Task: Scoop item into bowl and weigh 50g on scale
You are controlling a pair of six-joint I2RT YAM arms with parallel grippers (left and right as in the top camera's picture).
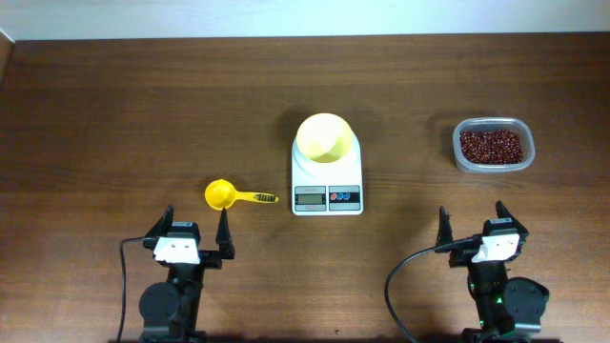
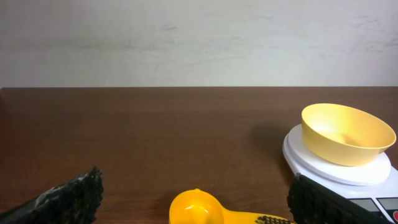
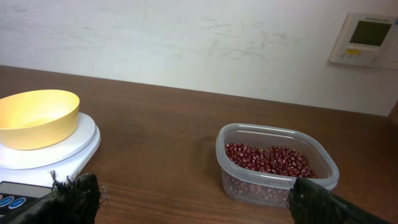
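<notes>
Beans (image 1: 492, 146), loose and rolly, likely need the scoop (image 1: 221, 194), held by its handle; left gripper (image 1: 197, 217) and right gripper (image 1: 472, 214) stand open, empty.

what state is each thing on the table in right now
bowl, empty, upright on the scale
scale, carrying the bowl, display unreadable
beans, in the container
container, lidless, partly filled
scoop, empty, lying on the table
left gripper, open, empty
right gripper, open, empty
</notes>
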